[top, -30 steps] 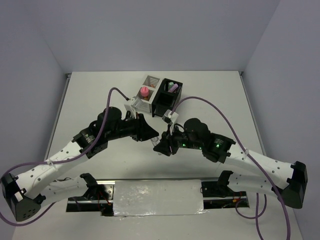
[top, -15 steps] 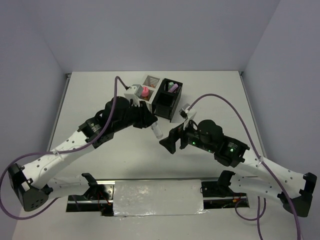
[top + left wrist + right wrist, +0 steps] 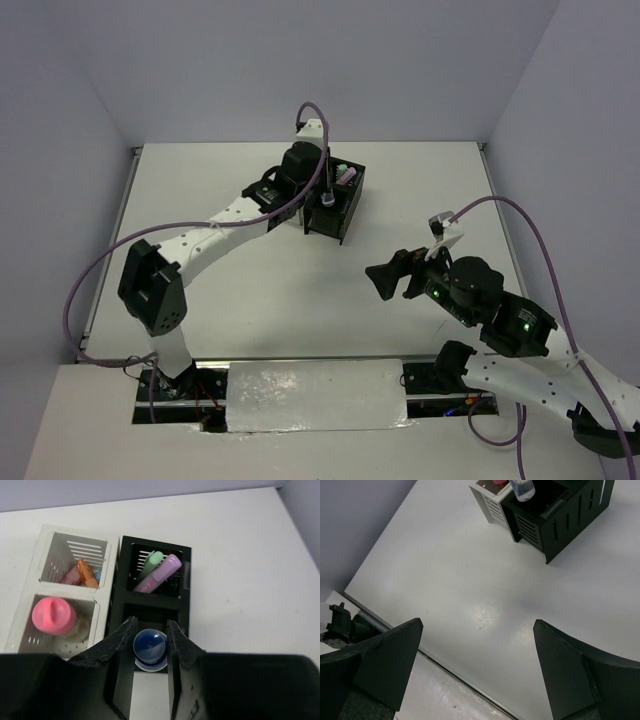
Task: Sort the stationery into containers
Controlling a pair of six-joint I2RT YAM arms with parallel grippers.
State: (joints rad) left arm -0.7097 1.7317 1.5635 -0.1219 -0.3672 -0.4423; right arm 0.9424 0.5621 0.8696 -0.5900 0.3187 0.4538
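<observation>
Overhead, left hand grips a clear blue-capped bottle over the slatted black box; right hand gapes.

No text, label, brand, number or sign can be read in any view. The bottle, the white box and the black box carry no legible print.
</observation>
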